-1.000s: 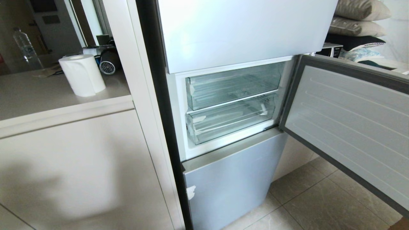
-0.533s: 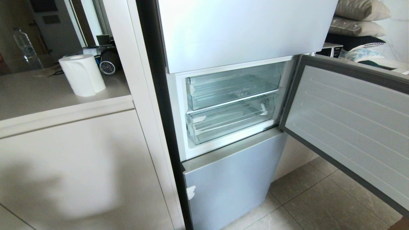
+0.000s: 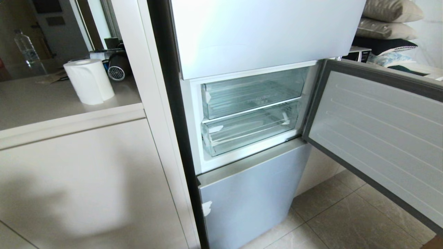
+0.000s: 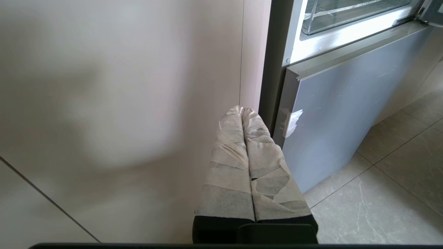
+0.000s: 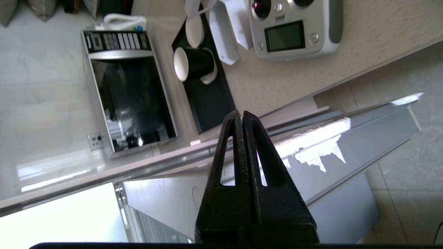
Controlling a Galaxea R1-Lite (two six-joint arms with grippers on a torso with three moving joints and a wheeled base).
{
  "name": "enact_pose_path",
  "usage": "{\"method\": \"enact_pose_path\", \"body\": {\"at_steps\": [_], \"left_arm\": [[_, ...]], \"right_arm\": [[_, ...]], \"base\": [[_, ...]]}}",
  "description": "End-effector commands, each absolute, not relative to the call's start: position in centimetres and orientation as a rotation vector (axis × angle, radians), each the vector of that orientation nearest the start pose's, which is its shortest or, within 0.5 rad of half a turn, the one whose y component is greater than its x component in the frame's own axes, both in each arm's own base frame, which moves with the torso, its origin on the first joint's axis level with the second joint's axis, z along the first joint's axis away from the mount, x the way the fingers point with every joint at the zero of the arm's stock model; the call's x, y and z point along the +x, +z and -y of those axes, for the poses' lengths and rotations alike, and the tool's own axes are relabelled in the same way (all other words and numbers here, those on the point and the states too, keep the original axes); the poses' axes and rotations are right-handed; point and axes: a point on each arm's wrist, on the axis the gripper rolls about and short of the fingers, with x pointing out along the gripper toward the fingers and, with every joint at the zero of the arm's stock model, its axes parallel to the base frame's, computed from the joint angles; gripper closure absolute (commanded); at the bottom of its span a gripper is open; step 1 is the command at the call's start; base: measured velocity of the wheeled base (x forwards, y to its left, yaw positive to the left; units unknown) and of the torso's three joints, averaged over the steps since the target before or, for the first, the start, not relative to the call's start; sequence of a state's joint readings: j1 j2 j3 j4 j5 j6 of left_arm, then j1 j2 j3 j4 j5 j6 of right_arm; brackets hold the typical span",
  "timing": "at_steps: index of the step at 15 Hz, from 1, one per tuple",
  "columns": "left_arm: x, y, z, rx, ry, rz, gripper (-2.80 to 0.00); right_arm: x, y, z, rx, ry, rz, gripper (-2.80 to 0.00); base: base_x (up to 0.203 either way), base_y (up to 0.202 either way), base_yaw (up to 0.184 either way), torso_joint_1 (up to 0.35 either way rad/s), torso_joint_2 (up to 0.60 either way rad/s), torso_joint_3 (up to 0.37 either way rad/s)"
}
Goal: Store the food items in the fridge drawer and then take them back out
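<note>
Beside the open fridge door (image 3: 377, 135), my right gripper (image 5: 241, 116) hangs with jaws together, holding nothing.
Below that door's compartment, the left gripper (image 4: 242, 111) is pressed closed; the fridge drawer (image 3: 249, 129) sits pushed in, food unseen. I could clip the door.

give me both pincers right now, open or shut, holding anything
left pincer: closed, empty, parked low by the cabinet panel.
right pincer: closed, empty, raised near the open fridge door.
</note>
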State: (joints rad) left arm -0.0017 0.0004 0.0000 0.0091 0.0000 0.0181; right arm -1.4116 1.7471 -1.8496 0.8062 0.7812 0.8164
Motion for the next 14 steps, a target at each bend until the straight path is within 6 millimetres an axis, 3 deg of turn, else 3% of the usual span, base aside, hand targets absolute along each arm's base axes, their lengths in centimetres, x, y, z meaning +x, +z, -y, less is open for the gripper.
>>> {"method": "enact_pose_path", "body": {"at_steps": [1,9,14], "left_arm": [[-2.3,7.5,0.0,0.018,-0.002,-0.008,0.0],[-2.3,7.5,0.0,0.018,-0.002,-0.008,0.0],[-2.3,7.5,0.0,0.018,-0.002,-0.008,0.0]], "right_arm": [[7.0,31.7,29.4,1.459,-0.679,-0.097,0.0],[7.3,31.8,28.8,1.502,-0.513,-0.118,0.0],[6.5,33.6,24.3,1.508,-0.485,-0.163,0.0]], "base": [[0.0,0.0,0.0,0.0,0.0,0.0],[0.0,0.0,0.0,0.0,0.0,0.0],[0.0,0.0,0.0,0.0,0.0,0.0]]}}
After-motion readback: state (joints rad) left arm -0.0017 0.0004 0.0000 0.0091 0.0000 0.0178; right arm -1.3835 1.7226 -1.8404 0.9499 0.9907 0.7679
